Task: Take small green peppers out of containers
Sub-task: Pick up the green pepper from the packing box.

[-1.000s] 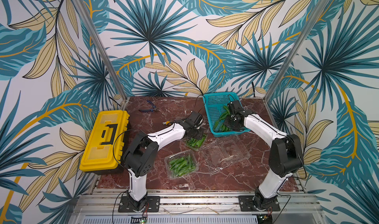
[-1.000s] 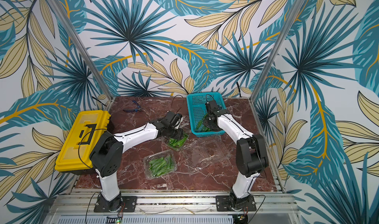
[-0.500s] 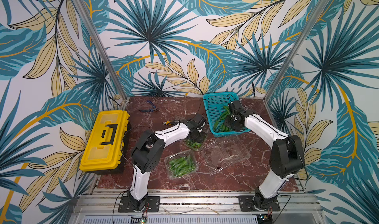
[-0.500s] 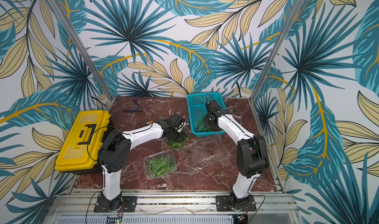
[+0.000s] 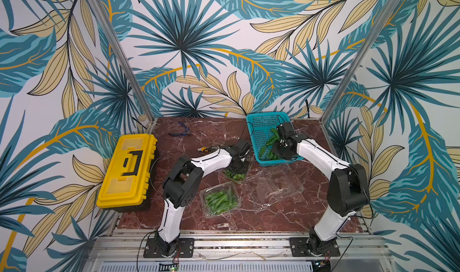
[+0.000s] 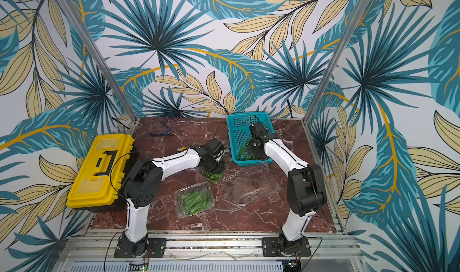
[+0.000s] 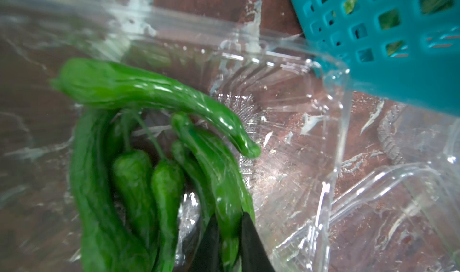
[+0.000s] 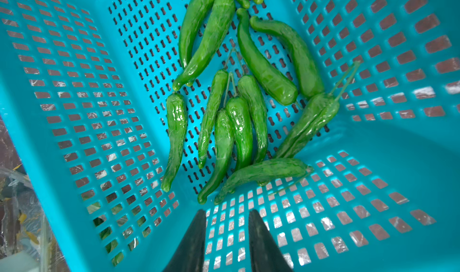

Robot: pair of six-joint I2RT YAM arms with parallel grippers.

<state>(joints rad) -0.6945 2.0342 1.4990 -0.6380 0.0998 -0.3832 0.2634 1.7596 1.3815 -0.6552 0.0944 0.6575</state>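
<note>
The left pincer [image 7: 229,218] is closed on one held pepper [image 7: 219,173], gripping it near one end. The pepper lies in the open container [image 5: 236,176] just past the table's centre toward 12 o'clock, beside the teal basket [image 5: 261,124] at 1 o'clock. The rest of that container's small green peppers [image 7: 134,173] lie tight against the held one.

The skin is glossy and the grip is far from the pepper's middle. On a lift it could swing down and slip free. Thin stems from the neighbours cross close by, so one may be dragged up and dropped on the table [image 5: 211,134]. The container is light and thin and nothing pins it, so it may skid or rise with the pull.

The right pincer [image 8: 227,212] hangs over the basket with a narrow gap and nothing in it. It sits above the basket peppers [image 8: 239,124]. If the left arm carries its pepper there, the two arms could crowd each other at the rim.

The table is a dark red, white-veined, shiny slab. A full container [image 5: 220,199] sits toward 6 o'clock and an empty container [image 5: 276,186], lying open, toward 4 o'clock. A yellow toolbox [image 5: 127,168] sits at the 9 o'clock edge and pliers [image 5: 180,131] lie at 11 o'clock. Walls papered with teal and tan leaves enclose the table, with slanting metal posts [image 5: 119,51].
</note>
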